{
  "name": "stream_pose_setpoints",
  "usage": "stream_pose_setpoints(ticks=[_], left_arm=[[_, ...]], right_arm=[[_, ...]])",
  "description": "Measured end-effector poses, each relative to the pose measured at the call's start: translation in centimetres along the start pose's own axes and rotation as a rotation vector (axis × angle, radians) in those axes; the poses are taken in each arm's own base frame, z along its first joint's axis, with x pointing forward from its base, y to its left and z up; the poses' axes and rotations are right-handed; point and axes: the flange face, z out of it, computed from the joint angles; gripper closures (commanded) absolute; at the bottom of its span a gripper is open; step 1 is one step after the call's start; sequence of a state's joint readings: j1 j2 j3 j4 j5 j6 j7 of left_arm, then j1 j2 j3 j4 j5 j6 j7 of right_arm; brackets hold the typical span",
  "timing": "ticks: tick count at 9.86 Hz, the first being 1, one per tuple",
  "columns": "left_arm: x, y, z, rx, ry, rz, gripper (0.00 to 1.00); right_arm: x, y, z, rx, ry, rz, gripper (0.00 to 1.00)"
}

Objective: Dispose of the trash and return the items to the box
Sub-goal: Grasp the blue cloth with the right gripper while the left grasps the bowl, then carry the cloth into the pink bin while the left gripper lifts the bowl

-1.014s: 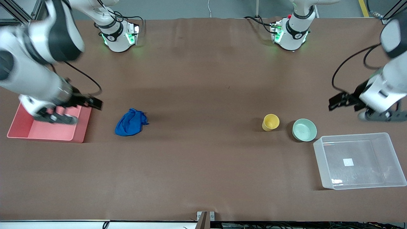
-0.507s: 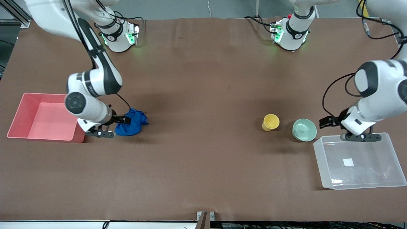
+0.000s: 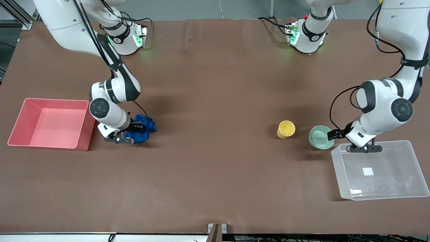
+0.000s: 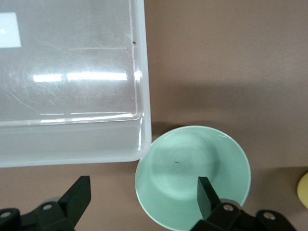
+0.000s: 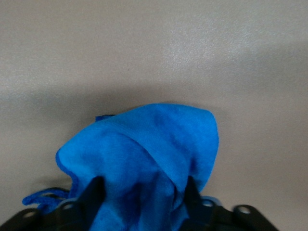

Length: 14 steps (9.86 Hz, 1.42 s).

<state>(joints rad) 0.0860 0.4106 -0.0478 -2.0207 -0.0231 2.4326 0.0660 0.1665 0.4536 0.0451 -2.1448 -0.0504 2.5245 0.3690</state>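
Straddling the blue wad (image 3: 142, 129) at left-centre of the front view, right gripper (image 3: 129, 133) has fingers apart around it: close deep, then lift to the pink bin (image 3: 20, 129). Left gripper (image 3: 349, 141), spread over the mint bowl's (image 3: 319, 136) rim at right, should pinch one wall. Yellow cup (image 3: 286, 129) beside bowl; clear box (image 3: 408, 161) lower right.

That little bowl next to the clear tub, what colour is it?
The bowl is pale mint green, plain all over; the left wrist view shows it best.
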Motion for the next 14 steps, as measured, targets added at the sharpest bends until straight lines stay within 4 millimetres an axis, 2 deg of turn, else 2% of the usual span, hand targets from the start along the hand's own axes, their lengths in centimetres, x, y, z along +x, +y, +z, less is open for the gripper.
stream_pose_setpoints(ticks=[1, 2, 3, 4, 5, 6, 8, 9, 10, 11, 12, 13, 14], left_arm=[[-0.5, 0.0, 1.3, 0.001, 0.008, -0.001, 0.03], [-0.8, -0.1, 2.6, 0.001, 0.012, -0.003, 0.13], [-1.0, -0.1, 3.8, 0.000, 0.011, -0.005, 0.41], [-1.1, -0.1, 4.5, 0.000, 0.010, -0.006, 0.77], [-1.1, -0.1, 5.0, -0.001, 0.007, -0.007, 0.93], [-1.2, -0.1, 5.3, -0.001, 0.005, -0.007, 0.99], [-1.2, -0.1, 5.5, -0.001, 0.002, -0.007, 1.00], [-1.1, -0.1, 5.3, -0.001, 0.007, -0.006, 1.00], [-0.9, 0.0, 4.5, -0.001, 0.018, -0.003, 1.00], [-0.7, 0.2, 2.9, -0.001, 0.024, 0.002, 1.00], [-0.5, 0.3, 0.6, 0.000, 0.023, 0.005, 1.00], [-0.1, 0.4, -2.6, 0.001, 0.020, 0.007, 1.00], [0.3, 0.6, -6.1, 0.001, 0.012, 0.010, 1.00]], right_arm=[[0.1, 0.2, -0.1, 0.000, 0.003, 0.005, 0.96], [0.3, 0.4, -0.4, 0.000, 0.004, 0.021, 0.96], [0.6, 0.4, -0.8, -0.009, -0.017, 0.044, 0.96], [1.1, 0.1, -2.1, -0.033, -0.069, 0.069, 0.96], [2.0, -0.4, -4.7, -0.061, -0.124, 0.085, 0.96], [3.0, -0.5, -8.4, -0.080, -0.157, 0.096, 0.96], [4.0, 0.6, -16.8, -0.093, -0.173, 0.107, 0.95], [4.1, 2.6, -20.6, -0.090, -0.175, 0.095, 0.95], [4.0, 6.0, -23.3, -0.082, -0.178, 0.070, 0.95], [4.1, 10.4, -24.7, -0.075, -0.182, 0.030, 0.95], [4.5, 15.8, -24.8, -0.091, -0.179, -0.026, 0.95], [5.1, 21.3, -24.1, -0.121, -0.161, -0.087, 0.95], [5.4, 25.6, -22.4, -0.136, -0.129, -0.148, 0.95]])
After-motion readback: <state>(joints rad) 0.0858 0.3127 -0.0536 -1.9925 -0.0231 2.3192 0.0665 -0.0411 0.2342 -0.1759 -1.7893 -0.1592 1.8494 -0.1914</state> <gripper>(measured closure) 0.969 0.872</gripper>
